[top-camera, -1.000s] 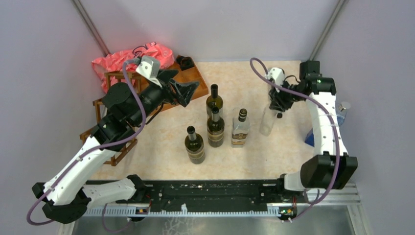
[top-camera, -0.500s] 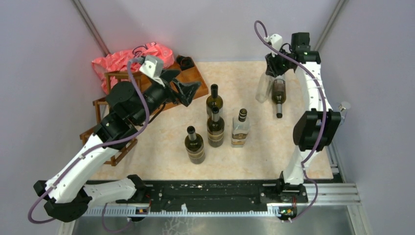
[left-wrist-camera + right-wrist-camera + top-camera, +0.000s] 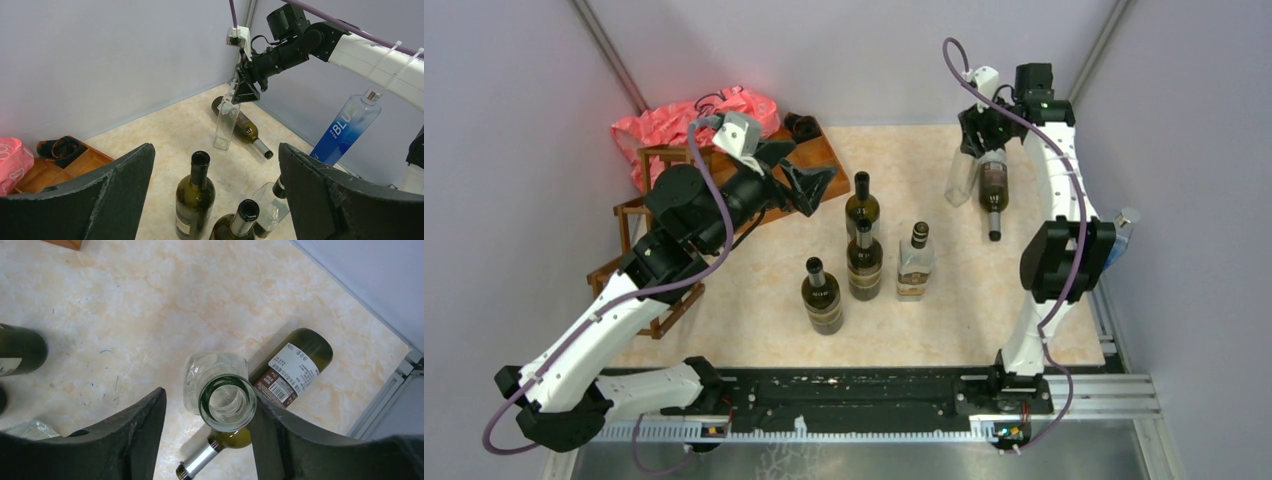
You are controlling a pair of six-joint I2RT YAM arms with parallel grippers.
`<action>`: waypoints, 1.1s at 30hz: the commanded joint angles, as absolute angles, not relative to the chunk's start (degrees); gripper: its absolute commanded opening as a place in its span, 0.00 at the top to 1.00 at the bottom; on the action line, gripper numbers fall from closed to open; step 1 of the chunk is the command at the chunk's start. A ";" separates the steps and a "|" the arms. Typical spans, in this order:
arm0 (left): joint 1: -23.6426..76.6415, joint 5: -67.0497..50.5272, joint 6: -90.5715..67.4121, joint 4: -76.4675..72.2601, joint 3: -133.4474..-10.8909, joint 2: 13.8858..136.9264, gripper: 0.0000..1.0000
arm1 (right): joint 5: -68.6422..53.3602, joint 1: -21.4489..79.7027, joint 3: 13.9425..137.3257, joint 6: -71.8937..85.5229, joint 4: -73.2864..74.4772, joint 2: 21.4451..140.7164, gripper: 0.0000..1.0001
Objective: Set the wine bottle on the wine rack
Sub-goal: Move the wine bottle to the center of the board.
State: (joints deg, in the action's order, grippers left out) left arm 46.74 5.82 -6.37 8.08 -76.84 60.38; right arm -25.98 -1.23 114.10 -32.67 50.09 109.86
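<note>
The dark wooden wine rack (image 3: 636, 218) stands at the left edge, partly under my left arm. A green wine bottle (image 3: 992, 190) lies on its side at the back right; it also shows in the right wrist view (image 3: 292, 367). Three green wine bottles (image 3: 863, 262) stand mid-table. My left gripper (image 3: 796, 172) is open and empty, above and left of them; two of them show between its fingers (image 3: 195, 197). My right gripper (image 3: 977, 135) is open around the neck of an upright clear glass bottle (image 3: 227, 401). Its right finger touches the neck and its left finger stands apart.
An orange-brown compartmented tray (image 3: 819, 152) and a red plastic bag (image 3: 669, 122) lie at the back left. A squat clear bottle with a black cap (image 3: 915, 262) stands beside the green ones. A blue bottle (image 3: 347, 127) stands at the right wall.
My right arm swung from mid-right to the back right, and the clear bottle moved there under its gripper, uncovering the lying wine bottle. My left arm barely shifted.
</note>
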 commanded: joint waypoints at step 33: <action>33.22 -25.01 -13.20 19.65 -85.92 74.03 0.15 | -62.40 5.18 96.79 -67.90 74.66 74.17 0.01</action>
